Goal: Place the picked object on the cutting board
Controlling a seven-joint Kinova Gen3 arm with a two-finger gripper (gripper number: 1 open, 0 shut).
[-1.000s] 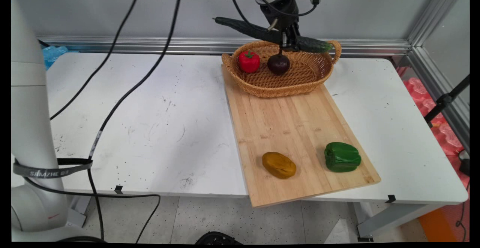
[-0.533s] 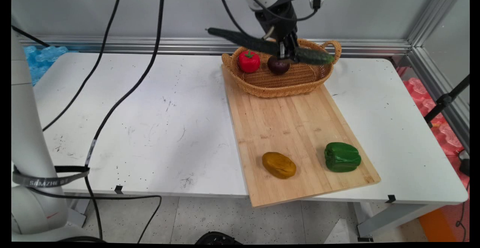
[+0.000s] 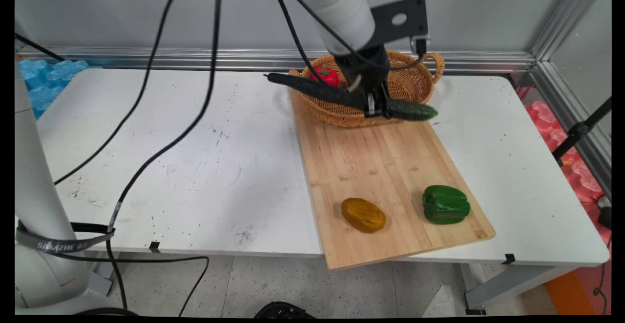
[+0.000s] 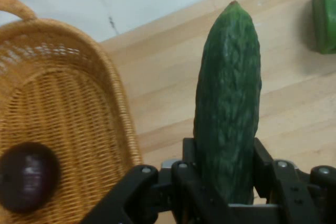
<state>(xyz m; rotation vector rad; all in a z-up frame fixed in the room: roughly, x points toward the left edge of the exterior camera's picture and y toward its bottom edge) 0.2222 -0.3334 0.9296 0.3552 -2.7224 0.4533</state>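
Observation:
My gripper [image 3: 380, 111] is shut on a long dark green cucumber [image 3: 337, 95], held level in the air over the front rim of the wicker basket [image 3: 420, 81] and the far end of the wooden board [image 3: 385, 167]. In the hand view the cucumber [image 4: 228, 108] rises between the fingers, with the basket [image 4: 68, 103] to its left and the board [image 4: 294, 98] beneath. A red tomato [image 3: 327, 75] and a dark purple onion [image 4: 26, 176] lie in the basket; the arm hides the onion in the main view.
A brown potato [image 3: 363, 214] and a green bell pepper [image 3: 445, 204] lie on the near end of the board. The pepper's edge [image 4: 325, 14] shows at the hand view's upper right. Black cables [image 3: 161, 98] hang over the table's left half.
The gripper has carried the cucumber down and toward the near side, from above the basket's back to its front rim. The arm now hides the onion.

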